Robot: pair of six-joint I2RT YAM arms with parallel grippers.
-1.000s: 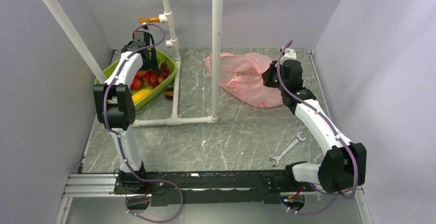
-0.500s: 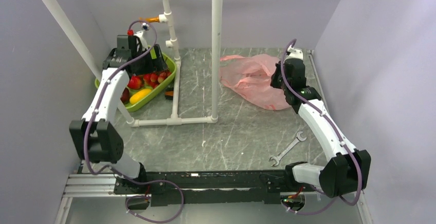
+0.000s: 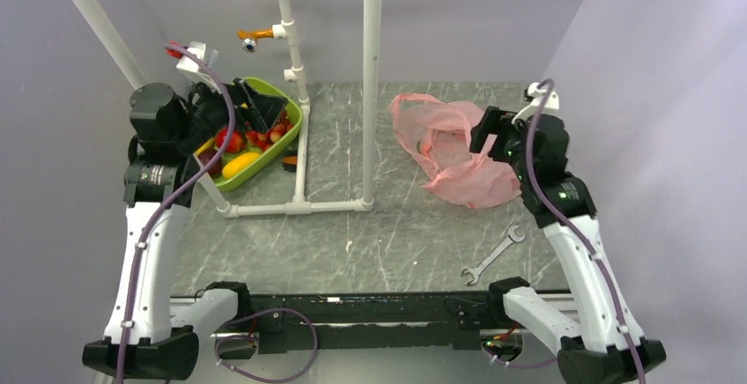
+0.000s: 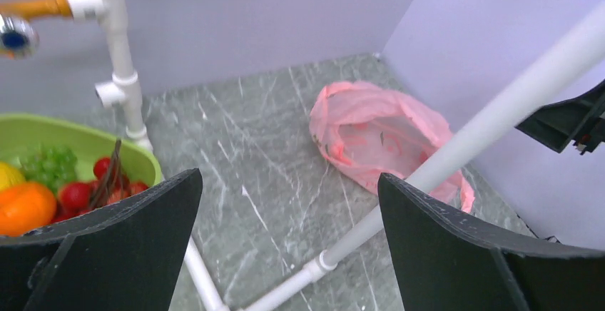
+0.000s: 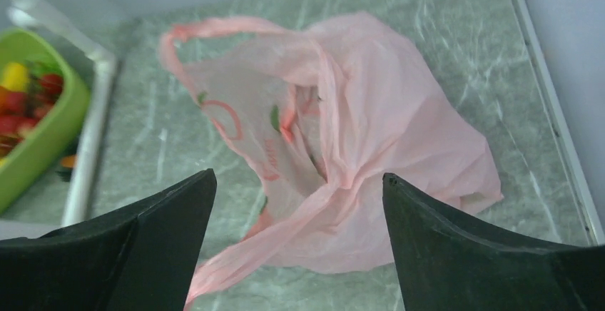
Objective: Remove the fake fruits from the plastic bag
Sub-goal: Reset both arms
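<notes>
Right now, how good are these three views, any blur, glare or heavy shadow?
Top view: even, soft light, sharp throughout, only faint shadows, no glare on the bag. Left wrist: the near jaws are dark and blurred, and a pipe cuts across the bag's edge. Right wrist: bag crisp, jaws soft black shapes, tray at the left edge out of focus.

Bright, even, diffuse light; only a faint shadow along the bag (image 3: 467,186); wrist views softer; dark fingers (image 5: 128,254) blurred in front of the bag.

Pink plastic bag (image 3: 458,159), red fruits (image 3: 260,136), lime-green tray (image 3: 261,166), grey white-veined table (image 3: 396,234).
</notes>
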